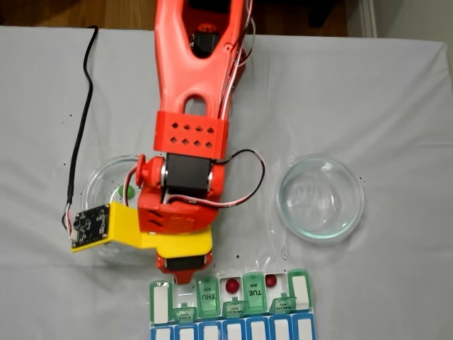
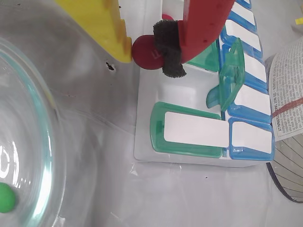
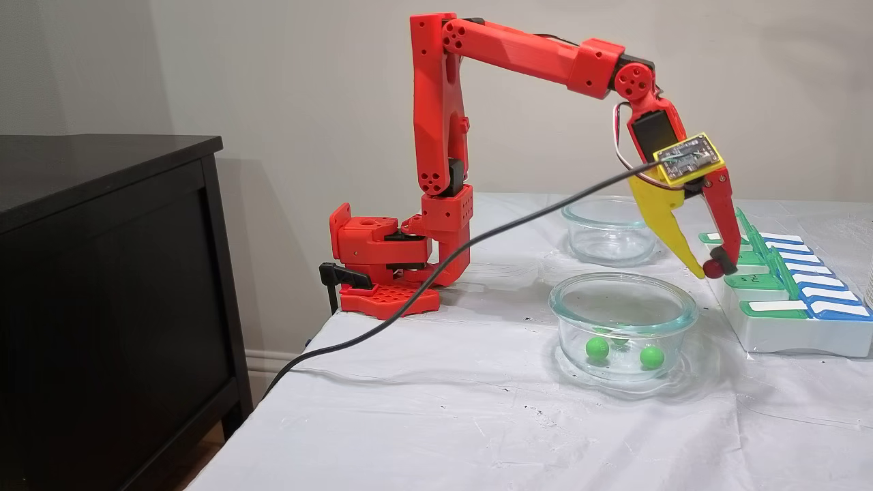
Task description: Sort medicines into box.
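End effector (image 3: 714, 268): one yellow finger and one red finger with a dark foam pad, closed on a dark red pill (image 3: 713, 269); in the wrist view the held pill (image 2: 149, 52) sits pinched between the yellow fingertip and the foam pad, at the very tips. Position: the held pill hangs just above the near edge of the box (image 3: 798, 334), beside the row of green lids, not touching it as far as the side fixed view shows. Box: white-bodied organizer with a green-lidded row and a blue-lidded row, lying on the bench (image 3: 423, 402) at the arm's far reach; in the top-down fixed view the box (image 1: 301, 294) has several green lids raised, and two dark red pills lie in open compartments, one (image 1: 231, 285) beside the THU lid and one (image 1: 270, 280) beside the TUE lid. Near glass dish (image 3: 622, 326): holds three bright green pills, one (image 3: 597, 348) to the left, one (image 3: 651, 356) to the right and one behind between them in the side fixed view; it stands just beside the box and below the wrist. Far glass dish (image 3: 608, 230): clear, well apart from the end effector. The wrist view shows one green pill (image 2: 6, 197) inside the dish wall at lower left.
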{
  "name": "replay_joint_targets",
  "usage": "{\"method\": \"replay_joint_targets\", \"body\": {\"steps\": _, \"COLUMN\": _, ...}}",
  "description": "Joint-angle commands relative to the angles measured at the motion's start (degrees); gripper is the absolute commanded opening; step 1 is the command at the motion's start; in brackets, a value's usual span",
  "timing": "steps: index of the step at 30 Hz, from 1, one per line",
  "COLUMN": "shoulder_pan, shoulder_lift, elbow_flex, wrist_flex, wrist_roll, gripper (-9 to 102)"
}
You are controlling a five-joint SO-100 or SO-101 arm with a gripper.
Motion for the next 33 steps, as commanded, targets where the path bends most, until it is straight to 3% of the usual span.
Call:
{"method": "replay_joint_targets", "body": {"steps": 1, "shoulder_pan": 1.0, "shoulder_lift": -0.7, "elbow_flex": -7.7, "wrist_flex": -3.4, "wrist_roll": -0.7, "gripper": 0}}
{"method": "replay_joint_targets", "body": {"steps": 33, "shoulder_pan": -2.4, "shoulder_lift": -4.4, "elbow_flex": -5.5, "wrist_flex": -11.5, "wrist_roll": -6.2, "gripper": 0}}
